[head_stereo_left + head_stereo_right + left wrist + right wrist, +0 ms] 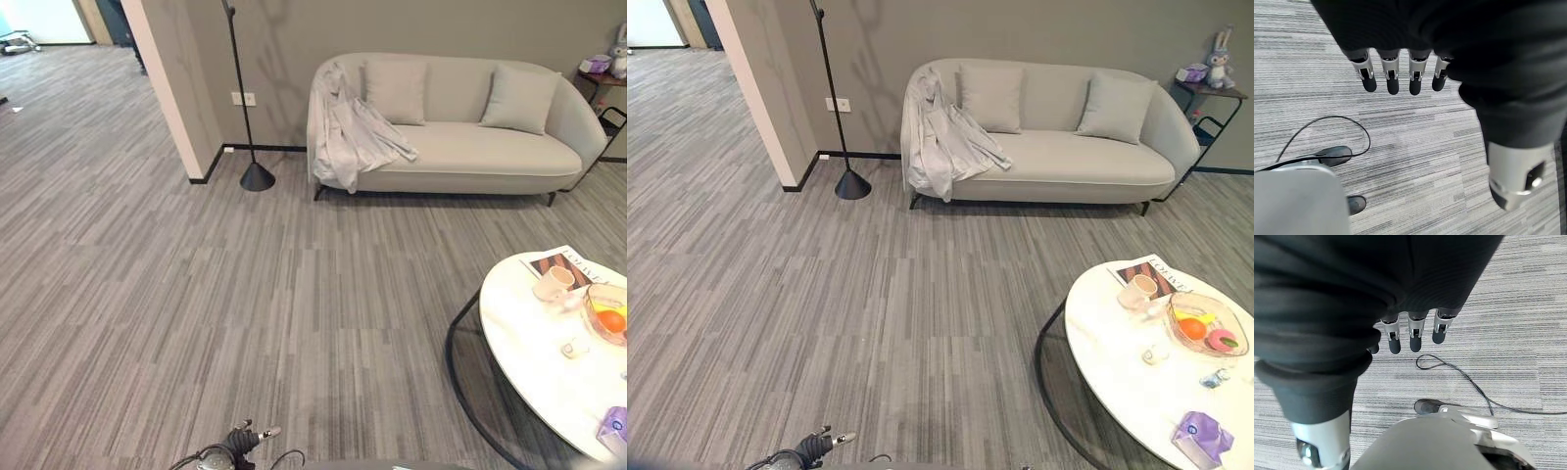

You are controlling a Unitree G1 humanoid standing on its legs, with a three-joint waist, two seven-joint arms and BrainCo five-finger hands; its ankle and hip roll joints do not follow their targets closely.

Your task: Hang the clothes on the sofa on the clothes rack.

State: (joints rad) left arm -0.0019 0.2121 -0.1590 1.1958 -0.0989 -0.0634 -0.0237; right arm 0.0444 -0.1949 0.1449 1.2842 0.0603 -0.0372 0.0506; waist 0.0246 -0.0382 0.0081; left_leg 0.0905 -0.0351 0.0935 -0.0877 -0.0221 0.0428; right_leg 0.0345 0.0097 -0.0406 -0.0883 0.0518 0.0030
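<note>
A pale grey garment (355, 132) is draped over the left arm and seat of a light grey sofa (470, 147) against the far wall; it also appears as the garment (945, 137) in the right eye view. A thin black pole on a cone base (257, 176) stands left of the sofa. My left hand (1396, 73) hangs over the carpet with straight fingers and holds nothing. My right hand (1410, 333) hangs the same way, fingers straight and empty. Both hands are far from the sofa.
A round white table (529, 362) on a black ring frame stands at the near right, carrying a magazine, a cup (554, 284), a glass fruit bowl (609, 315) and a purple pack. Two cushions lean on the sofa back. A wall corner (176, 98) juts out at left.
</note>
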